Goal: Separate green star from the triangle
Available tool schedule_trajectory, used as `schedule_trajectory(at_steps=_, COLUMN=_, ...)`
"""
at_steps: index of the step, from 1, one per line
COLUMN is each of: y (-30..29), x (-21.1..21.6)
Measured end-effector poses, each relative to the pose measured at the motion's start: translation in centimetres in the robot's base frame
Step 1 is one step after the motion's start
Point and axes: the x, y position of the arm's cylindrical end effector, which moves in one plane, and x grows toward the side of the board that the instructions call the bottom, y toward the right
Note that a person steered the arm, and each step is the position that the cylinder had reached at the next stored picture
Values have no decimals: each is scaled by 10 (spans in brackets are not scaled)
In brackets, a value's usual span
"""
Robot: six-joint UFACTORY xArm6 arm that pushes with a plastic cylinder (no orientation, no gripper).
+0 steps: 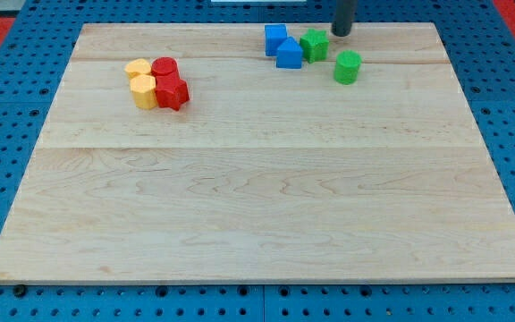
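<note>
While we look at the surface (257, 197), our tip (341, 34) sits just right of the green star (314, 45) | blue triangle (288, 54) touches star | no claw seen.

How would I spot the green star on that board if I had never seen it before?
Look along the wooden board's top edge, right of centre, where blue and green blocks cluster. The green star sits against the right side of the blue triangle, just below-left of my tip. Unlike the round green cylinder standing alone to its lower right, it has a notched, pointed outline.
</note>
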Motion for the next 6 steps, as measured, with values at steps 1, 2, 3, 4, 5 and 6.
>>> schedule_trajectory(at_steps=1, y=-30, x=0)
schedule_trajectory(at_steps=2, y=-22, x=10)
schedule_trajectory(at_steps=3, y=-16, x=32)
schedule_trajectory(at_steps=4, y=-14, x=54)
schedule_trajectory(at_steps=5, y=7, x=69)
schedule_trajectory(at_steps=6, y=35, x=91)
